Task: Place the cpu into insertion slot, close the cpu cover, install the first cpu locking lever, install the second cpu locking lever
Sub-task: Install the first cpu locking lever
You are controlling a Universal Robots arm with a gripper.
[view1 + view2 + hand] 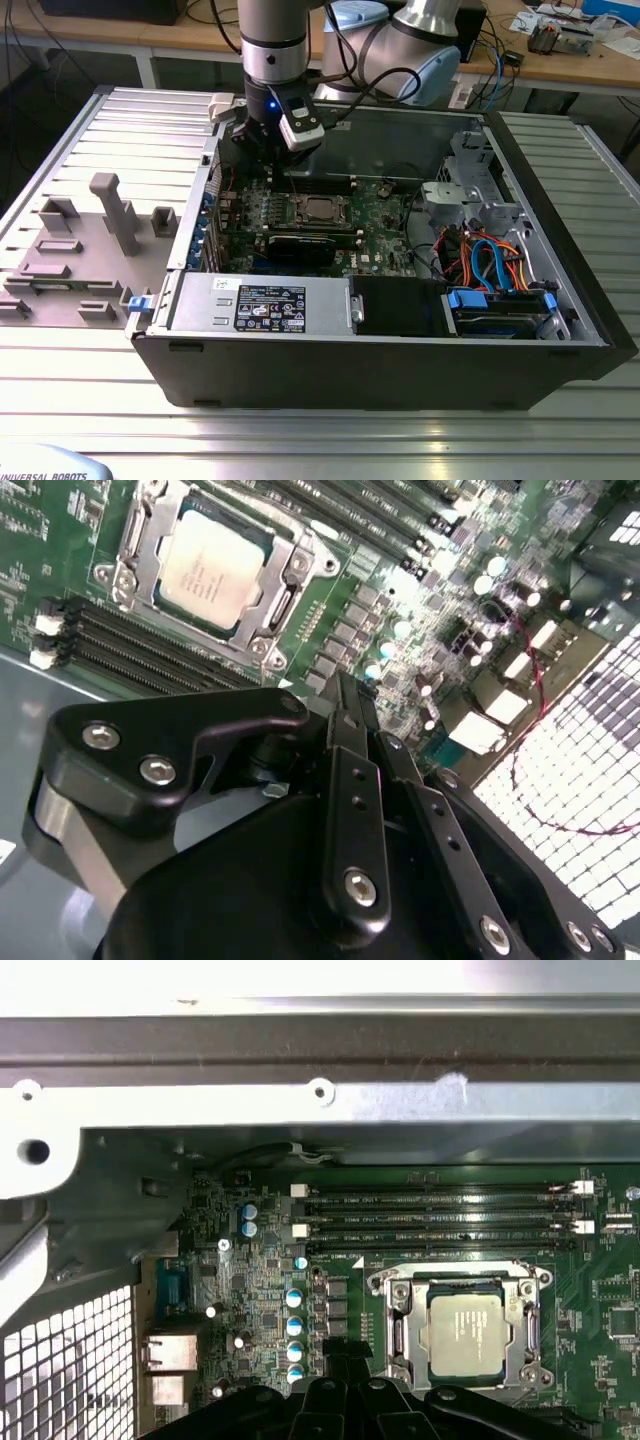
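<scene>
Nearest you in the exterior view is the open computer case (380, 375), lying on its side on the ribbed metal table (560, 440), with the labelled power supply (262, 303) along its front edge and a bundle of blue and orange cables (487, 262) toward the exterior view's right. On the exterior view's left a grey fixture block (112, 212) stands on the table, right up beside the case.

Deeper in, you see the green motherboard (380, 222). The cpu (212, 566) sits in the insertion slot (520, 1338), its silvery top showing through the square cut-out of the cpu cover (143, 538), which lies flat around it. In the first wrist view the four long memory slots (430, 1217) run just beside the socket, between it and the case wall.

Your gripper (256, 130) hangs over the back left corner of the board in the exterior view, near the socket but not touching it. In the second wrist view its black fingers (352, 720) are drawn together, tips nearly meeting, with nothing held between them. Behind the case you see the arm's base (425, 45) and a cluttered wooden bench (575, 50).
</scene>
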